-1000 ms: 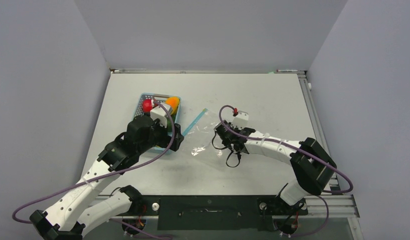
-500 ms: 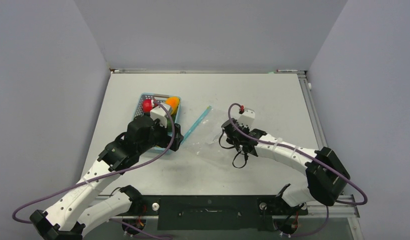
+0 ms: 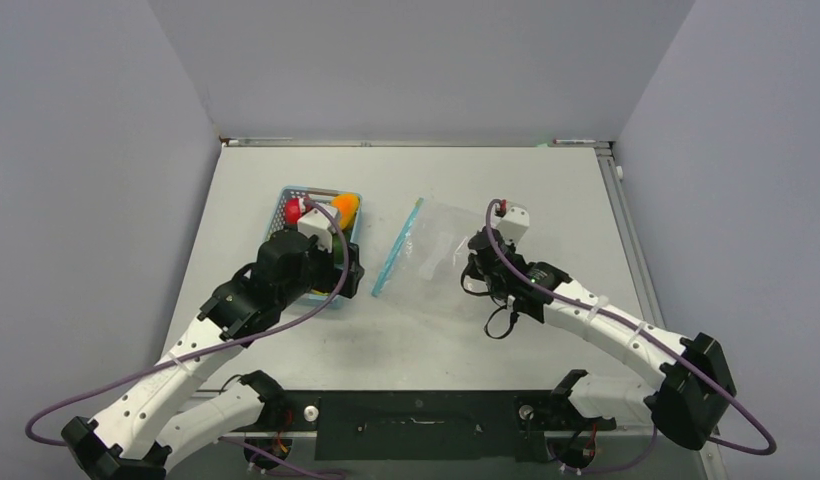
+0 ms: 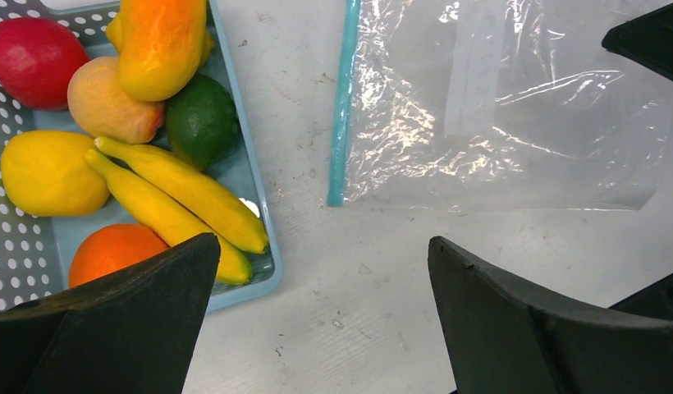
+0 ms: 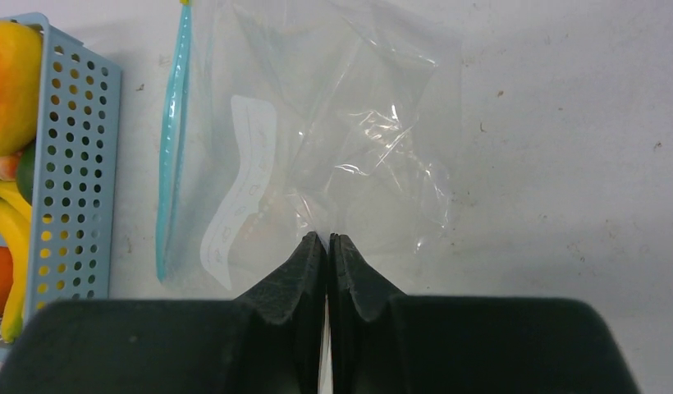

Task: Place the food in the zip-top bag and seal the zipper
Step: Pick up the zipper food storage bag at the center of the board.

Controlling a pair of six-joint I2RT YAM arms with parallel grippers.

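The zip-top bag [image 3: 433,255] lies flat, clear and crinkly, with its light-blue zipper [image 3: 397,248] along the left edge, facing the basket. My right gripper [image 5: 327,238] is shut on the bag's [image 5: 350,123] right edge, pinching the film; the zipper [image 5: 173,148] runs on the far side. The food sits in the light-blue basket [image 4: 257,176]: a red fruit [image 4: 34,51], mango [image 4: 161,41], peach [image 4: 112,107], lime [image 4: 202,119], lemon [image 4: 46,172], bananas [image 4: 181,193] and orange [image 4: 112,250]. My left gripper [image 4: 321,312] hangs open over bare table beside the basket's corner, holding nothing.
The basket [image 3: 288,193] stands left of centre, partly under my left arm. The bag carries a white label [image 5: 243,180]. Grey walls enclose the table on three sides, and a metal rail [image 3: 626,230] runs along the right edge.
My right gripper closed on the bag and pulled it to the right and farther back. The bag went from crumpled to spread flat. The left arm barely moved.
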